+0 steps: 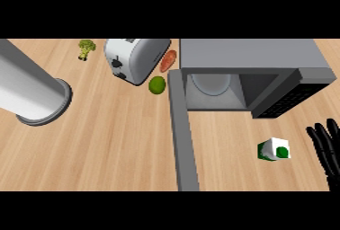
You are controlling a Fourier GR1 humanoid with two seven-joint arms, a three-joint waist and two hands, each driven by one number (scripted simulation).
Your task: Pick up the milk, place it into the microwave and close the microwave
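Observation:
The milk point(273, 149), a small white carton with a green cap and green panel, stands on the wooden counter in front of the microwave. The grey microwave point(252, 56) sits at the back right with its cavity showing a round glass plate point(212, 83). Its door point(183, 134) is swung fully open, reaching toward the front edge left of the milk. My right hand point(327, 148) comes in at the right edge, fingers straight and open, a short way right of the milk and not touching it. My left hand does not show.
A silver toaster point(135, 58) stands at the back, with a green lime point(157, 85) and an orange-red vegetable point(168, 61) beside it. A broccoli floret point(86, 47) lies at the back left. A tall grey cylinder point(30, 90) rises at the left.

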